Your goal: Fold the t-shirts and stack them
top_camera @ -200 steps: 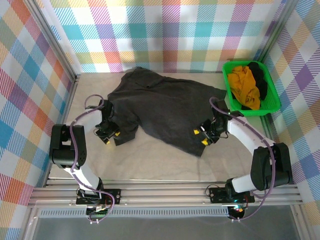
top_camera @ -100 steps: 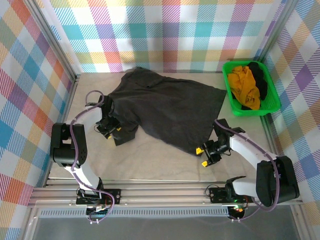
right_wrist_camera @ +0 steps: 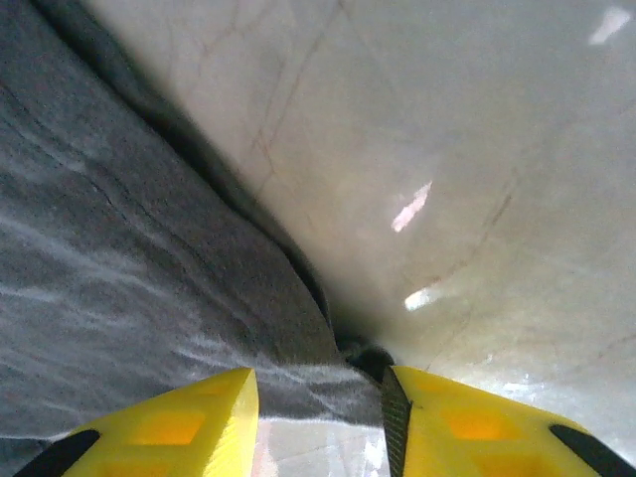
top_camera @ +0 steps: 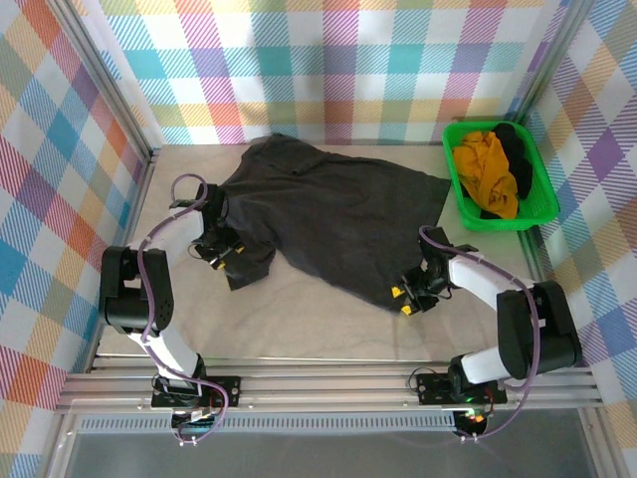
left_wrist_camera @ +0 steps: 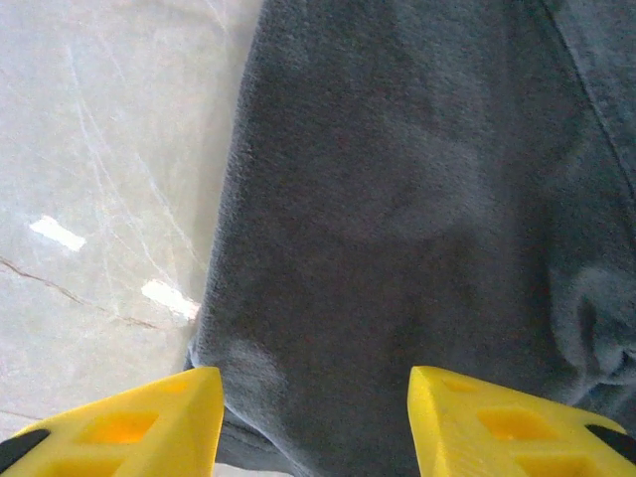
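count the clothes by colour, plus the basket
charcoal t-shirt, spread on the table: 1
mustard-yellow garment, in the basket: 1
black garment, in the basket: 1, bunched, could be more
green basket: 1
total: 4

Both arms reach forward, elbows bowed outward, wrists tipped down. The left gripper [top_camera: 223, 257] and right gripper [top_camera: 401, 300] each have their yellow fingers [left_wrist_camera: 139, 427] spread apart.

Bright, even light fills the top view, with soft shadows. Both wrist views catch white glare spots on the table [right_wrist_camera: 477, 149], and the near jaws look perhaps slightly out of focus.
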Available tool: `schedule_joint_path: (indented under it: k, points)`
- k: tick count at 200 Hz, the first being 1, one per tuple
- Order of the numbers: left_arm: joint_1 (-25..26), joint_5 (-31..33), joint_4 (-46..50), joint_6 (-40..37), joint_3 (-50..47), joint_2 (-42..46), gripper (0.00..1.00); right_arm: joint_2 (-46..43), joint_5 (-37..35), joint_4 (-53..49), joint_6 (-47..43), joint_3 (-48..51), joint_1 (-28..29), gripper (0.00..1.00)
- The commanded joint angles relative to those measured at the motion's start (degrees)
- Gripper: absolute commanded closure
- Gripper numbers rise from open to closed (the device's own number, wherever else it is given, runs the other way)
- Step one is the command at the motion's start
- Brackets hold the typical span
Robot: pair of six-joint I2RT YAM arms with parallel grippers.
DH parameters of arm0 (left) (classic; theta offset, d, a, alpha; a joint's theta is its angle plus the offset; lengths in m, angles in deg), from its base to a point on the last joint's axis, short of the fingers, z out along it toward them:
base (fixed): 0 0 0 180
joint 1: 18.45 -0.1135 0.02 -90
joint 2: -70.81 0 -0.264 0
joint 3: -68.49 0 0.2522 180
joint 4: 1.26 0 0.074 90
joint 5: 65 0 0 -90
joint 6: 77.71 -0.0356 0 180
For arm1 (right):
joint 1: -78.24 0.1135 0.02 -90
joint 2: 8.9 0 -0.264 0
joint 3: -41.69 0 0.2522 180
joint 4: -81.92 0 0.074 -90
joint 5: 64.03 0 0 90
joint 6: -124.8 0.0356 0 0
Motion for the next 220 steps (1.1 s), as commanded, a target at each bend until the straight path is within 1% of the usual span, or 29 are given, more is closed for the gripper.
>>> schedule_joint_path:
  k: [1,21,30,54,101,135,161,220]
  points:
    - [1.22,-3.13,0.72,-0.62,2.33,2.48,0.46,0.55,-1.45,-0.27,-3.88,-1.23,-0.82,0.62]
    - [2.84,-4.43,0.09,-0.10,3.27,2.63,0.46,0.18,-1.68,-0.46,-4.75,-1.43,-1.13,0.62]
    - [3.58,-4.63,-0.17,0.08,3.50,2.57,0.46,0.35,-1.28,0.11,-4.79,-1.31,-1.19,0.65]
    - [4.83,-4.98,-0.79,0.70,3.74,2.62,0.46,0.93,-1.36,0.73,-4.58,-1.46,-1.19,0.75]
    - [5.31,-5.29,-0.99,1.06,2.94,3.96,0.46,-0.93,-4.02,0.60,-4.26,-2.54,-2.14,1.00]
    - [5.71,-5.14,-0.97,1.25,1.63,5.37,0.46,-1.46,-6.14,-4.85,-7.15,-6.46,-3.15,1.00]
    - [5.89,-5.38,-1.08,1.50,1.14,5.81,0.47,-1.21,-7.94,-9.47,-9.94,-8.35,-5.16,1.00]
    - [6.46,-5.68,-0.64,1.83,0.36,6.31,0.47,-2.58,-7.71,-16.76,-15.59,-5.31,-12.03,1.00]
